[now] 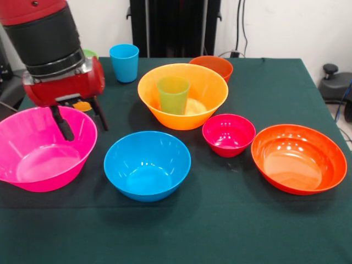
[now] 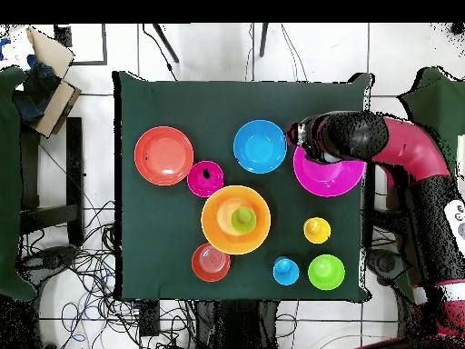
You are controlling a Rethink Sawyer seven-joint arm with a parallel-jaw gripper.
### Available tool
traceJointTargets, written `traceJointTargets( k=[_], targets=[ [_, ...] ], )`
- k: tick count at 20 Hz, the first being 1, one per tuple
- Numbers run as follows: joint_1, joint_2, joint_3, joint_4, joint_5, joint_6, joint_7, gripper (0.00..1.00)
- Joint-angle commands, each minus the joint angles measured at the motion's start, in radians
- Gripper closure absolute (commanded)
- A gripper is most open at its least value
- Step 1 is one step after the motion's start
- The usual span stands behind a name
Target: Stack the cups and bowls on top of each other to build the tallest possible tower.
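My gripper (image 1: 81, 122) is open, with both fingers in the air near the big pink bowl's right rim. The green cup (image 1: 173, 94) stands upright inside the big orange bowl (image 1: 206, 104). The medium blue bowl (image 1: 147, 165), small magenta bowl (image 1: 228, 135) and wide red-orange bowl (image 1: 298, 158) sit apart along the front. The blue cup (image 1: 124, 62) and small orange-red bowl (image 1: 214, 65) are at the back. The yellow-orange cup (image 2: 317, 230) and small green bowl (image 2: 326, 272) sit behind the arm. No other pieces are stacked.
The dark green cloth (image 1: 220, 220) covers the table. The arm (image 2: 381, 141) reaches over the pink bowl (image 2: 331, 177) from the table's side. Cables and a cardboard box (image 2: 50, 77) lie on the floor beyond the table's edges.
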State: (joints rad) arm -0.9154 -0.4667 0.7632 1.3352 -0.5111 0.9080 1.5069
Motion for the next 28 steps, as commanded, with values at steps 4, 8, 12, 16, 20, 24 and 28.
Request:
traceJointTargets(
  k=[4,8,12,16,20,24,28],
  targets=[
    [0.047,0.034,-0.006,0.050,-0.088,-0.042,-0.201,0.00],
    [0.053,0.072,-0.008,0.017,-0.102,-0.061,-0.215,0.00],
    [0.061,0.106,-0.010,-0.015,-0.112,-0.070,-0.223,0.00],
    [0.065,0.113,-0.013,-0.020,-0.117,-0.078,-0.217,0.00],
    [0.064,0.135,-0.010,-0.036,-0.115,-0.077,-0.226,0.00],
    [0.060,0.161,-0.007,-0.049,-0.114,-0.078,-0.237,0.00],
    [0.044,0.143,0.003,-0.025,-0.099,-0.062,-0.240,0.00]
  ],
)
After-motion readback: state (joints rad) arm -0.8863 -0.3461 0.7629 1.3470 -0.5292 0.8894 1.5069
